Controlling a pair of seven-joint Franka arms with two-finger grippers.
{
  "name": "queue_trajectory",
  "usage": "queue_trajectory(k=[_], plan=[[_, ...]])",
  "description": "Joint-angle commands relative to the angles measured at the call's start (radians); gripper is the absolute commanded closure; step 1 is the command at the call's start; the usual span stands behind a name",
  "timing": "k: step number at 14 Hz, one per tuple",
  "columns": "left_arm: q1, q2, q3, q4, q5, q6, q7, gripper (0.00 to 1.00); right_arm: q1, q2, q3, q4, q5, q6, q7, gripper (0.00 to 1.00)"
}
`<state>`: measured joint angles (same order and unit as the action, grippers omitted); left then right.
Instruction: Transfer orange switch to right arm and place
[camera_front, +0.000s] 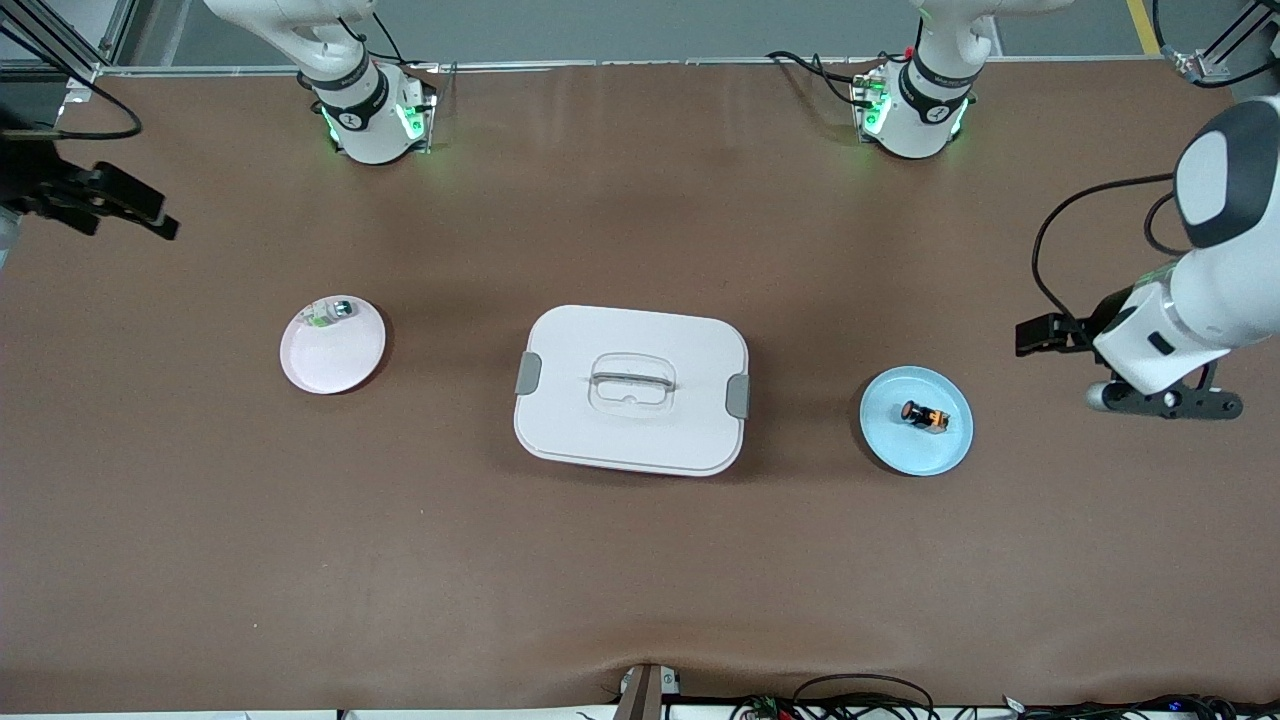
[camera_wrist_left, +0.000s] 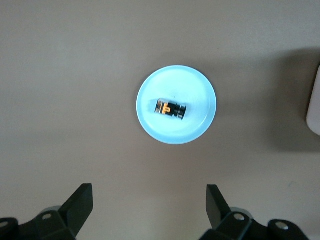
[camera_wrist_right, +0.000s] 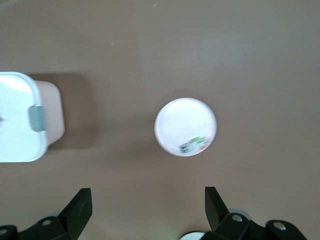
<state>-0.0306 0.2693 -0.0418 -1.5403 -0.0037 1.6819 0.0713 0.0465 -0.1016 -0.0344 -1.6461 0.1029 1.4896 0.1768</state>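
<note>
The orange switch (camera_front: 925, 416), a stubby black part with an orange cap, lies on its side on a light blue plate (camera_front: 890, 442) toward the left arm's end of the table. My left gripper (camera_front: 1165, 403) hangs open and empty in the air beside that plate, over bare table at the table's end. In the left wrist view the switch (camera_wrist_left: 170, 108) lies on the plate (camera_wrist_left: 196, 89), well clear of my open left gripper (camera_wrist_left: 149, 205). My right gripper (camera_front: 120, 200) is up at the right arm's end of the table, and the right wrist view shows it (camera_wrist_right: 148, 205) open and empty.
A white lidded box (camera_front: 631, 390) with grey clips stands mid-table; it also shows in the right wrist view (camera_wrist_right: 20, 117). A pale pink plate (camera_front: 335, 362) toward the right arm's end holds a small clear-and-green part (camera_front: 330, 312); both show in the right wrist view, plate (camera_wrist_right: 182, 116) and part (camera_wrist_right: 192, 145).
</note>
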Motion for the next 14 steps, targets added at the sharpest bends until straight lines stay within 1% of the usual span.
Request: queue_trajectory(k=[1,3,5,7,8,11,14], plan=[[0.009,0.033,-0.004,-0.041,-0.021,0.092,0.062,0.00,0.108,-0.003,-0.005,-0.020,0.017,0.003,0.166,0.00],[0.008,0.024,-0.007,-0.136,-0.021,0.186,0.064,0.00,0.186,-0.001,-0.005,-0.049,0.024,0.040,0.277,0.00],[0.005,0.033,-0.007,-0.196,-0.019,0.255,0.083,0.00,0.251,-0.003,-0.005,-0.095,0.050,0.099,0.355,0.00],[0.003,0.044,-0.009,-0.251,-0.019,0.343,0.100,0.00,0.306,-0.009,-0.005,-0.173,0.104,0.197,0.435,0.00],[0.001,0.054,-0.009,-0.268,-0.021,0.378,0.101,0.00,0.329,-0.009,-0.005,-0.198,0.132,0.239,0.470,0.00],[0.004,0.105,-0.033,-0.288,-0.021,0.429,0.105,0.00,0.420,-0.010,-0.005,-0.271,0.136,0.371,0.533,0.00],[0.003,0.125,-0.036,-0.336,-0.021,0.498,0.105,0.00,0.498,-0.006,-0.004,-0.308,0.138,0.470,0.618,0.00]])
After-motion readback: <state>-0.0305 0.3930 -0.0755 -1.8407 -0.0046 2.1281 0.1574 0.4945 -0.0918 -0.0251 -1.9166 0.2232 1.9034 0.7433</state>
